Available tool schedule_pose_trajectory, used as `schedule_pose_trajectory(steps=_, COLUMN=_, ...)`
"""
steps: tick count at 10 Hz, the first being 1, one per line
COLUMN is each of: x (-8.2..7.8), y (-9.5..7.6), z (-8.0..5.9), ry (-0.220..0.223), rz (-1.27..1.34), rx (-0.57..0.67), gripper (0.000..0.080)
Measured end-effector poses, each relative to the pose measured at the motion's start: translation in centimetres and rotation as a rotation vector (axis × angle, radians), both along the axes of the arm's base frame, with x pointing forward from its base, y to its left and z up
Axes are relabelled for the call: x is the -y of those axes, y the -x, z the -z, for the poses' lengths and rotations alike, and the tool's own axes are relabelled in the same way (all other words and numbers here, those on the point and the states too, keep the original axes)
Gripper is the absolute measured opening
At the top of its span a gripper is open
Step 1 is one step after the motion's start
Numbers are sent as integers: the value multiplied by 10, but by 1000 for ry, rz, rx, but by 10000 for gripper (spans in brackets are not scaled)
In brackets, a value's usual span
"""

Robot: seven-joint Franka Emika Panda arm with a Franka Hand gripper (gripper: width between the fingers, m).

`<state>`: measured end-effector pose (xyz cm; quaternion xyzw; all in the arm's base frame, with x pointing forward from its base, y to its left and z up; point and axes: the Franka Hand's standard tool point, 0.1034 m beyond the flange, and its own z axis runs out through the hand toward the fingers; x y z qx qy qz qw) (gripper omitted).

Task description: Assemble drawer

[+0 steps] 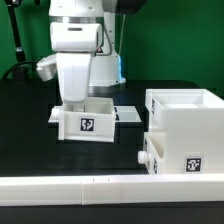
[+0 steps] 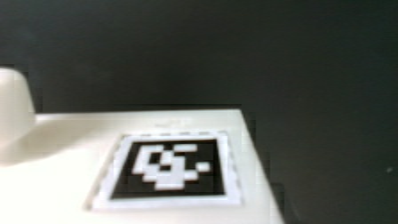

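A small white drawer tray (image 1: 90, 116) with a black-and-white tag on its front sits on the black table left of centre. My gripper (image 1: 72, 101) is down at the tray's left wall, and its fingertips are hidden behind the tray. The wrist view shows a white tagged face of the tray (image 2: 171, 166) very close, with no fingertip clearly visible. The tall white drawer housing (image 1: 186, 128) stands at the exterior view's right. It carries a tag low on its front, and a knobbed tray (image 1: 148, 158) sticks out of its lower left side.
A low white rail (image 1: 100, 190) with no tag runs along the front of the table. A thin flat white board, the marker board (image 1: 127, 113), lies behind the small tray. A green wall stands behind the table.
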<state>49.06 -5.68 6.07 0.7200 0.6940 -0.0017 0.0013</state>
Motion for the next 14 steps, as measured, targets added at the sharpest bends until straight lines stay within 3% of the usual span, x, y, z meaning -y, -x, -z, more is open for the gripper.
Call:
schedule_pose_trajectory(steps=3, x=-9, y=-27, z=-8, ry=0, rz=60, rx=-9, gripper=42)
schedule_pose_trajectory(steps=7, x=-9, y=-24, z=-4, ry=-2, rz=55, rx=-17, gripper=42)
schedule_pose_trajectory(steps=12, x=-38, y=-43, z=0, ry=-24, rz=50, rx=-25, gripper=42)
schedule_pose_trajectory(steps=14, x=-37, y=-44, z=1, ry=-25, rz=52, rx=-6, gripper=42)
